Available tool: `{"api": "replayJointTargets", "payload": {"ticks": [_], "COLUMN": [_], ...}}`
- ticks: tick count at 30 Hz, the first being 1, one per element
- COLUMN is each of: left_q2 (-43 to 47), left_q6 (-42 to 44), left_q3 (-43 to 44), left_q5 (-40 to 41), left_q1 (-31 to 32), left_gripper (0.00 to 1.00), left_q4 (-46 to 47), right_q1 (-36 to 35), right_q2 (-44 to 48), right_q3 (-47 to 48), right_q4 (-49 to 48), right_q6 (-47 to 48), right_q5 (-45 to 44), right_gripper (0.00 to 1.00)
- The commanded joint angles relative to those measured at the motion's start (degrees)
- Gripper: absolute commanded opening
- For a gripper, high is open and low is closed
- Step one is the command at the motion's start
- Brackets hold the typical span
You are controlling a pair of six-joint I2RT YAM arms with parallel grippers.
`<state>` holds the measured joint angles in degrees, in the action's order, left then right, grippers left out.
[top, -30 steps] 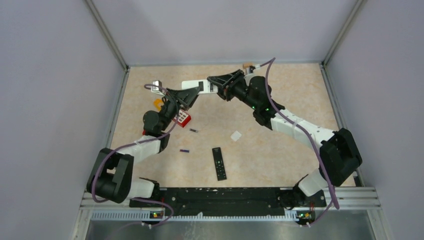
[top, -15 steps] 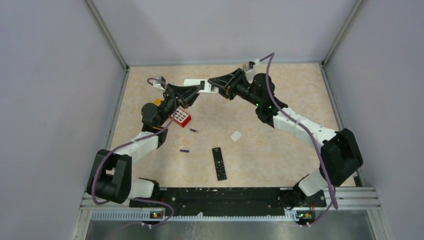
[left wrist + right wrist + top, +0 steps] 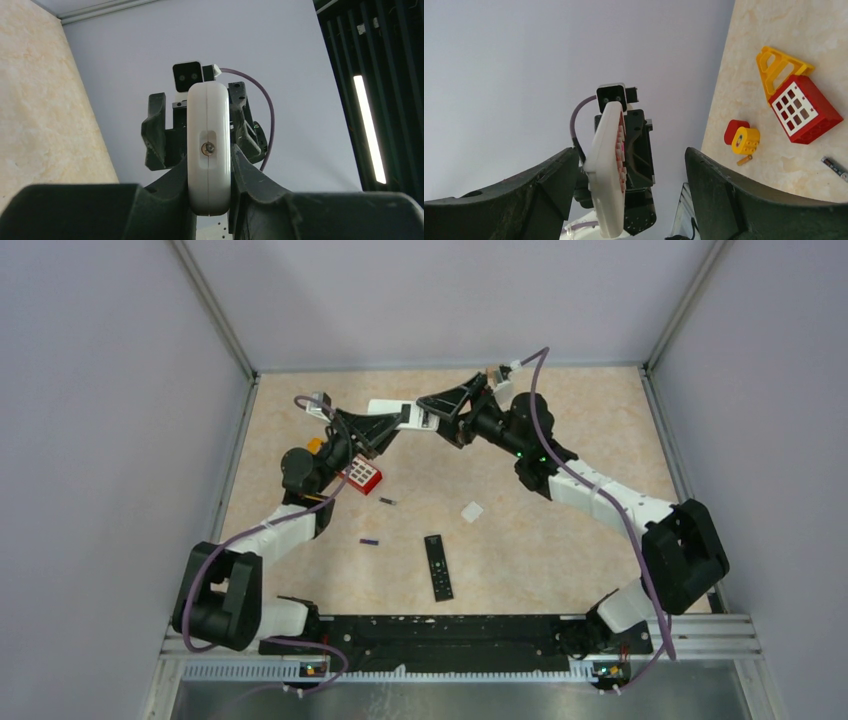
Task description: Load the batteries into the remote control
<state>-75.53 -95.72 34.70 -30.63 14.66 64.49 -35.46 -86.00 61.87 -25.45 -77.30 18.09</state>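
Where the table (image 3: 610, 420) runs along its near edge, a black remote (image 3: 437, 567) lies flat about midway between the two arm bases, its length pointing toward the far edge. Just beyond it, toward the left edge, lies one battery (image 3: 369, 541), and farther in lies a second battery (image 3: 387, 501). Both are loose on the surface and apart from either remote; I cannot find a third. A small white piece (image 3: 472, 511) rests near the centre. Farther back on the left sits a red window block (image 3: 362, 474) with a yellow frame (image 3: 780, 67) against it, and close by a small yellow block (image 3: 745, 140) beside a red round piece (image 3: 733, 131). Toward the far edge, raised off the surface, the left gripper (image 3: 390, 426) has its fingers closed tight against both sides of a white remote (image 3: 385, 408), seen end-on from the left wrist. The right gripper (image 3: 630, 155) faces it from the other end, jaws spread wide around the remote's tip, touching it with neither finger as far as can be seen.
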Motion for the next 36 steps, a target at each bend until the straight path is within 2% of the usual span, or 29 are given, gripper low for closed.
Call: {"api": "replayJointTargets", "payload": {"ticks": [1,6,15,25,29,36], "left_q2": [1.96,1.74,1.49,1.19,1.22,0.92], "left_q6": [4.56,6.19,7.57,6.73,6.7,6.65], "left_q3": [-1.97,-1.96,-0.86,-0.82,-0.69,-0.73], "left_q5": [-1.29,-3.04,-4.03,-3.85,-4.2,-4.39], "left_q1": [-0.33,-0.33,-0.33,-0.42,-0.42,-0.42], "left_gripper": [0.0,0.0,0.0,0.0,0.0,0.0], "left_q4": [4.57,5.01,4.24,3.89,4.15,4.61], "right_q1": [1.68,2.16,2.15,2.42,2.5,2.6], "right_q2": [2.01,2.42,2.08,5.21,6.62,6.51], "right_q3": [-0.34,-1.59,-1.33,-3.8,-3.32,-2.4], "right_q4": [-8.46,-8.61,-5.75,-7.82,-4.05,-0.85], "right_q6": [1.23,2.03,6.15,11.93,14.85,15.89], "right_q5": [1.32,1.88,5.36,6.2,4.4,2.39], "right_gripper": [0.8,0.77,0.47,0.51,0.51,0.45]}}
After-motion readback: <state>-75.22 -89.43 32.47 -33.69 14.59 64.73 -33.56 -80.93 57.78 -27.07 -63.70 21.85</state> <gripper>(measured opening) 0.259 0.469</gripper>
